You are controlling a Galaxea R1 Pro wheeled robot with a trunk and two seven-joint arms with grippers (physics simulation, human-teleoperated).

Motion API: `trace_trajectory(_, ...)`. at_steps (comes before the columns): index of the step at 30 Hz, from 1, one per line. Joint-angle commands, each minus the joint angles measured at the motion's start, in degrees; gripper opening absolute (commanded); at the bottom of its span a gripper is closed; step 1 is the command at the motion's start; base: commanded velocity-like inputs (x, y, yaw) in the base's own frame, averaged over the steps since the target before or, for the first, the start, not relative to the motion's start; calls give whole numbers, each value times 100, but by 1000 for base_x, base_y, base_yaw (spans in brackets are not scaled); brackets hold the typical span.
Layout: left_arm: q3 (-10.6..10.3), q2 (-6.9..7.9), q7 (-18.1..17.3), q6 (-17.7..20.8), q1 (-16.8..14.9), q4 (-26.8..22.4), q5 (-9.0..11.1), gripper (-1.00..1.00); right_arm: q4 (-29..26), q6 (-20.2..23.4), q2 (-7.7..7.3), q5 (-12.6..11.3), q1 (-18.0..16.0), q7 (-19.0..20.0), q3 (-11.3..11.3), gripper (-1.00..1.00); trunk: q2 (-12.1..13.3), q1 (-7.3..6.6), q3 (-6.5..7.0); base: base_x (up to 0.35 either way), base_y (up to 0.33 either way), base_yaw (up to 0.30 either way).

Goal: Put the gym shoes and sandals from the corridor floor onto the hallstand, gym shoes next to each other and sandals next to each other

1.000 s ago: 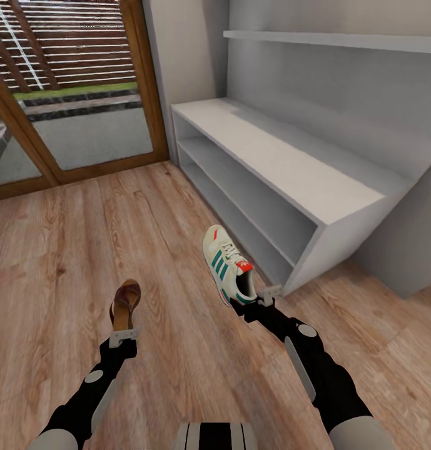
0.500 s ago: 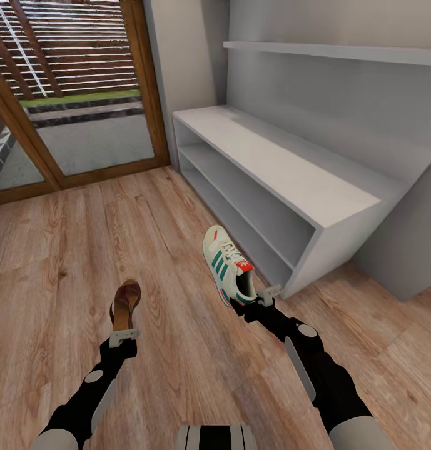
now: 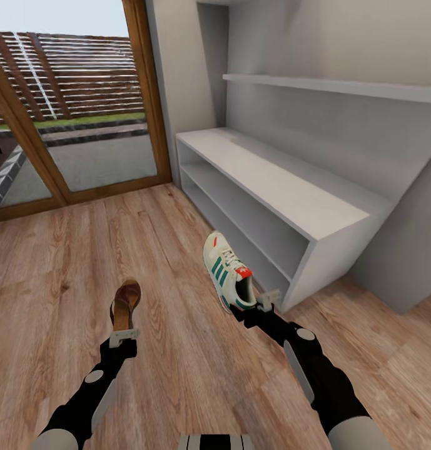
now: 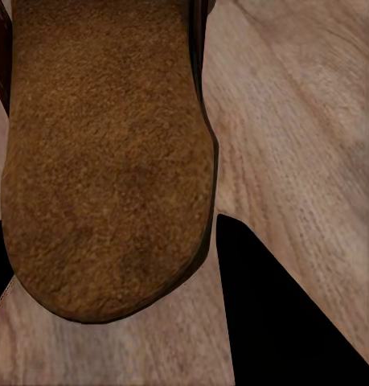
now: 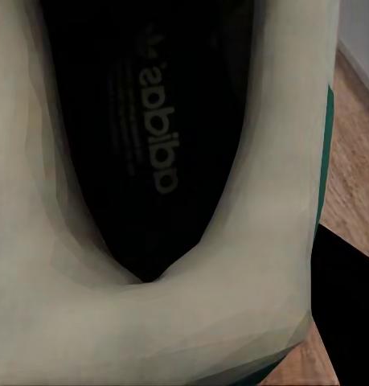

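Sandal [image 3: 126, 302] in left claw [image 3: 124, 336], sneaker [image 3: 228, 271] in right claw [image 3: 260, 304].

We held both arms stretched forward and low. Our left gripper [image 3: 124, 333] was clamped on the heel end of a sandal [image 3: 126, 304], and our right gripper [image 3: 258, 304], reaching farther right, gripped the heel of a sneaker [image 3: 226, 270].

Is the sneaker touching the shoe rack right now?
Apart. In the head view, the sneaker sits short of the shoe rack, though its right side hides part of the rack's lower front edge.
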Motion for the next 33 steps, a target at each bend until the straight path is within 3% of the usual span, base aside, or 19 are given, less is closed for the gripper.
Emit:
trace_trajectory(1,5,-1,1,-14,-2,4,-13,-100,56,49,4,-64,-1,4,-3,-100,0,-4,29,0,0,0)
trace_trajectory(33,5,-1,1,-14,-2,7,-13,-100,176,51,1,-60,0,4,-3,-100,43,-86,1037,0,0,0)
